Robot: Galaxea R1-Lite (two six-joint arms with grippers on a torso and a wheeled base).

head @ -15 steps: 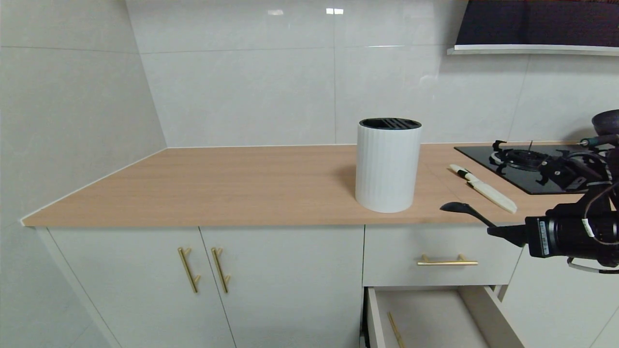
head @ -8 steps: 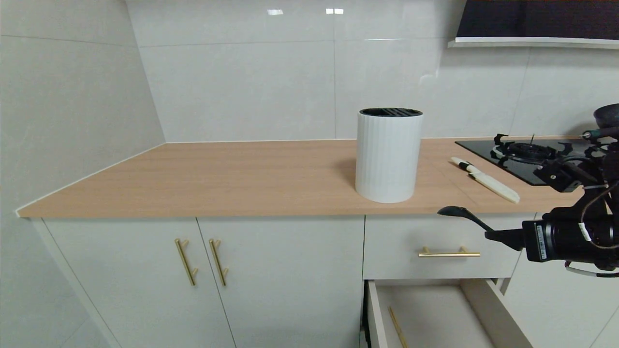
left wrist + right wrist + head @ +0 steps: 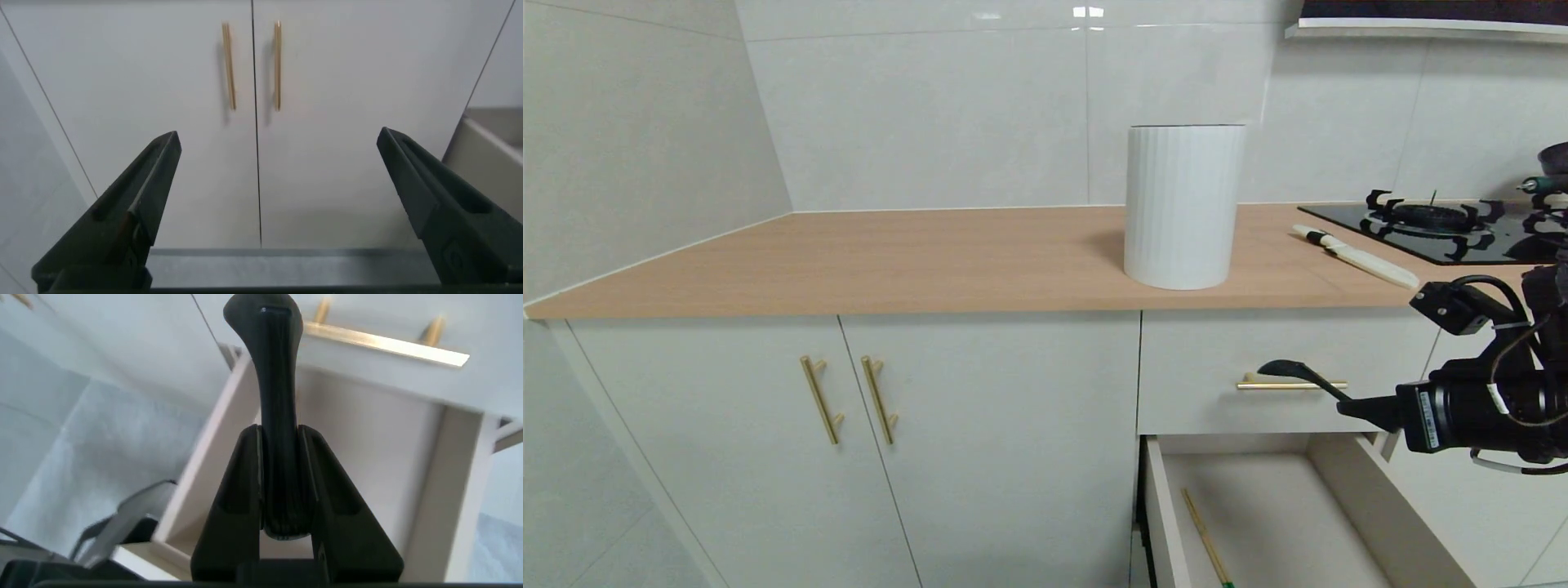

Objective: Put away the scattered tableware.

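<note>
My right gripper (image 3: 1368, 404) is shut on a black spoon (image 3: 1298, 376), held level in front of the closed upper drawer and above the open lower drawer (image 3: 1164, 523). The spoon (image 3: 272, 392) sticks out from between the fingers of the right gripper (image 3: 278, 469), over the open drawer (image 3: 458, 482). A chopstick (image 3: 1205, 547) lies inside that drawer. A white-handled knife (image 3: 1356, 257) lies on the wooden countertop (image 3: 890, 261), right of a white ribbed holder (image 3: 1183, 206). My left gripper (image 3: 278, 204) is open, facing the cabinet doors (image 3: 253, 122).
A black gas hob (image 3: 1429, 224) sits at the counter's right end. White cabinet doors (image 3: 849, 441) with gold handles stand left of the drawers. The upper drawer's gold handle (image 3: 1290, 384) lies just behind the spoon.
The head camera has dropped, so the counter sits higher in view. My right gripper with the spoon has sunk from counter-edge height to in front of the upper drawer.
</note>
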